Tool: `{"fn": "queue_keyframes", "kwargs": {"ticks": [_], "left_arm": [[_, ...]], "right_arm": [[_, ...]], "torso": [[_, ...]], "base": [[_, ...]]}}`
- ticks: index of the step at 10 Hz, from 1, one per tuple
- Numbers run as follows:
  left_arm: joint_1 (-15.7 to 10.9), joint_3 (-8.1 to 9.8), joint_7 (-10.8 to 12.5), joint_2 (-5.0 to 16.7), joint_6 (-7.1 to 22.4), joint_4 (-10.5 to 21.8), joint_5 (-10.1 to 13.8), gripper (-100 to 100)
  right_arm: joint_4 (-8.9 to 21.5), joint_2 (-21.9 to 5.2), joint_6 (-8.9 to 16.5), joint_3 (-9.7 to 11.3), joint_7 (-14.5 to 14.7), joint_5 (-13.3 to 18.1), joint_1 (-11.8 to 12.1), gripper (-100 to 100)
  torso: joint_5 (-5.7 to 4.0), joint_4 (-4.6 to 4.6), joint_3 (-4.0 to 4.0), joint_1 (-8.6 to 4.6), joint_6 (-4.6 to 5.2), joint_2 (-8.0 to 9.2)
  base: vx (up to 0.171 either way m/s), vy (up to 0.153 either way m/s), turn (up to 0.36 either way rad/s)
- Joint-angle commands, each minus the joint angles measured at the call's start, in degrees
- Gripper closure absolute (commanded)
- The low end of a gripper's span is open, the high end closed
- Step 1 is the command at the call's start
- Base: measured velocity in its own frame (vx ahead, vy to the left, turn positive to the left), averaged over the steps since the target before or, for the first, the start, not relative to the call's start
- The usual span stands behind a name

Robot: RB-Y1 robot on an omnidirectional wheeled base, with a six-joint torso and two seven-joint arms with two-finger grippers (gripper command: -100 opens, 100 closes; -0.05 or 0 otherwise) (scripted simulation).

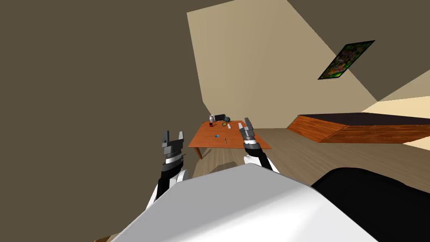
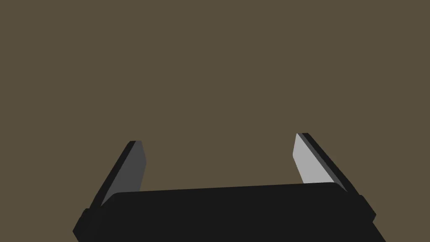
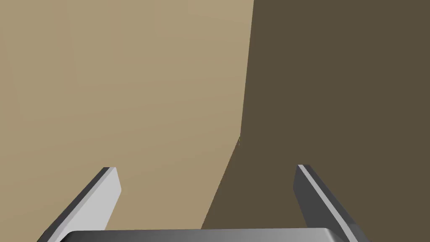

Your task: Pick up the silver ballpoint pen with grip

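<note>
A small thin grey pen (image 1: 226,140) lies on an orange-brown low table (image 1: 205,140) some way ahead of me, near the table's front edge. My left gripper (image 1: 172,135) is raised left of the table, open and holding nothing. My right gripper (image 1: 247,122) is raised before the table's right side, also open and holding nothing. In the left wrist view my left gripper (image 2: 218,145) faces a wall. The right gripper (image 3: 205,174) in its wrist view faces a wall corner.
On the table sit a small blue object (image 1: 217,135), a white vase (image 1: 211,119), a dark box (image 1: 219,117), a dark ball (image 1: 227,119) and a few small items. A low wooden bed base (image 1: 357,128) stands at the right. Wood floor lies between.
</note>
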Motion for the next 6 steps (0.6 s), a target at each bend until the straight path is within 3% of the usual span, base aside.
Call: {"fn": "queue_keyframes", "kwargs": {"ticks": [1,5,6], "left_arm": [[0.0,0.0,0.0,0.0,0.0,0.0,0.0,0],[-0.01,-0.01,0.0,0.0,0.0,0.0,0.0,0],[-0.01,-0.01,0.0,0.0,0.0,0.0,0.0,0]], "right_arm": [[1.98,-2.58,0.76,0.22,0.01,-0.48,0.44,-100],[7.9,-7.77,3.33,0.73,0.08,-2.04,1.91,-100],[8.44,-7.77,3.33,0.73,0.08,-2.04,1.91,-100]], "torso": [[0.0,0.0,0.0,0.0,0.0,0.0],[0.01,0.04,0.12,0.05,-0.02,0.22],[0.01,0.05,0.13,0.07,-0.03,0.23]], "base": [[-0.02,0.012,0.193],[-0.054,0.02,0.227],[-0.037,0.009,0.083]]}}
